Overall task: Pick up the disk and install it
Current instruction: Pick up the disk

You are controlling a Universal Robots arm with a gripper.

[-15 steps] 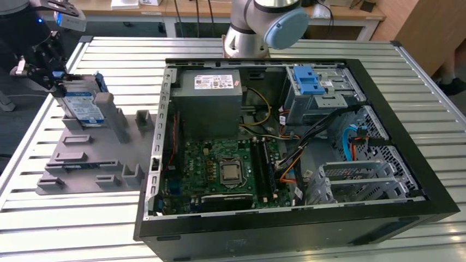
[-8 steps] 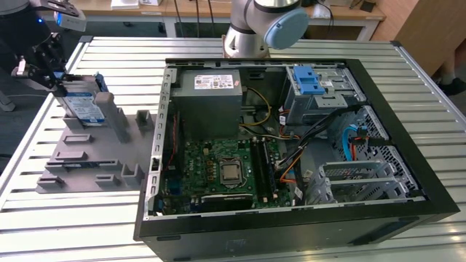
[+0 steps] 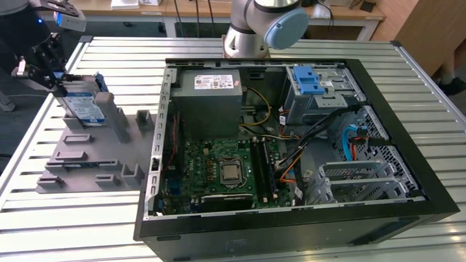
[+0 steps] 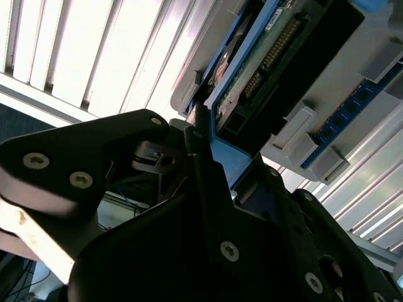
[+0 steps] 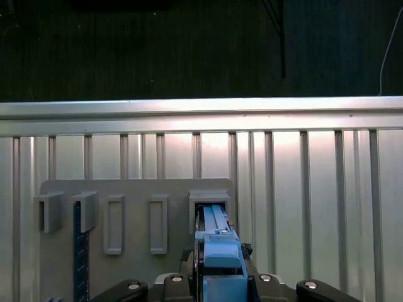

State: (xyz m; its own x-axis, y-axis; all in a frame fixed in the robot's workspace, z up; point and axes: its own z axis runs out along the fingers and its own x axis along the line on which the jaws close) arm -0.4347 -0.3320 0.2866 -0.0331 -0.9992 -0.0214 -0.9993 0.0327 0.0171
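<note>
I am working the pick-up step: at the exterior view's left the tool [image 3: 54, 81] is closed narrow on the blue-railed upper edge of the disk [image 3: 80, 106]. The disk is standing upright in its slot in the grey holder [image 3: 80, 164] on the desk [image 3: 73, 234], well apart from the open computer case [image 3: 291, 232]. I am judging that the lift is calling for a firm grip and a straight pull along the slot, so the rails are not snagging on the holder's posts.
</note>
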